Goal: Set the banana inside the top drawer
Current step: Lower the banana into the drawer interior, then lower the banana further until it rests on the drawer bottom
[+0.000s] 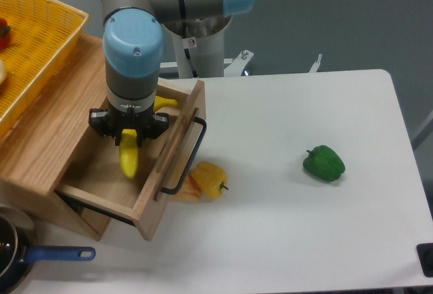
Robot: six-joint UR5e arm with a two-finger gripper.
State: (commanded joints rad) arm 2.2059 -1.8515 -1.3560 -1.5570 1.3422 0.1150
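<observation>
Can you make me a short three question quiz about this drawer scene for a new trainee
1. True or false: the top drawer is pulled open.
2. What does the gripper hold? A) green pepper B) banana C) pan
3. Fill in: the yellow pepper lies on the table just in front of the drawer's black ____.

Key
1. True.
2. B: it is shut on the banana, whose lower end hangs inside the drawer. The green pepper lies apart on the table.
3. Handle.
</observation>
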